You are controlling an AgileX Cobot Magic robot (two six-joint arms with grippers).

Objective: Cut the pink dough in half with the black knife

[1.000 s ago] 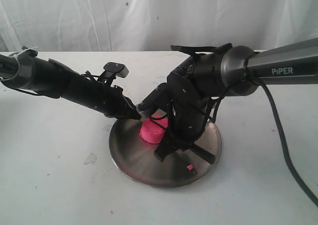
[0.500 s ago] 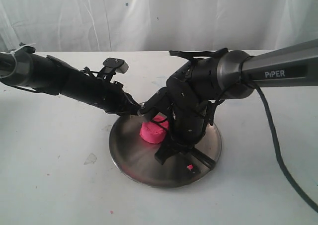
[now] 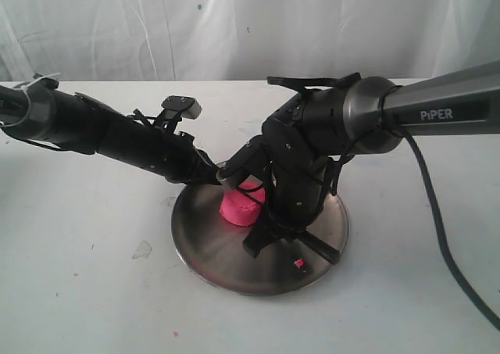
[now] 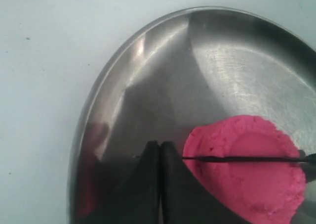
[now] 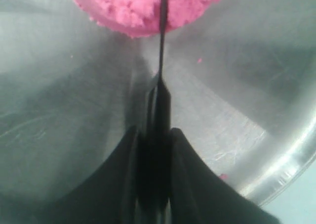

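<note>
Comparing w/ 1 s ago: right gripper (image 5: 158,135), clamped on black knife (image 5: 162,46), sits slightly lower. Blade lies across pink dough (image 3: 241,208); cut prob. begun, dough still whole. Left gripper (image 4: 160,150), closed, empty, about where it was. Dough on steel plate (image 3: 203,252), far-left of centre. Count: 1 dough, 1 knife, 1 plate, 1 crumb (image 3: 298,262), 2 grippers.

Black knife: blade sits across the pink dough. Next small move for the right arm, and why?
Probably press the black knife straight down to the steel plate. The right gripper is clamped on its handle, the blade lies across the middle of the pink dough, and the dough looks like one piece, so the cut seems unfinished.
</note>
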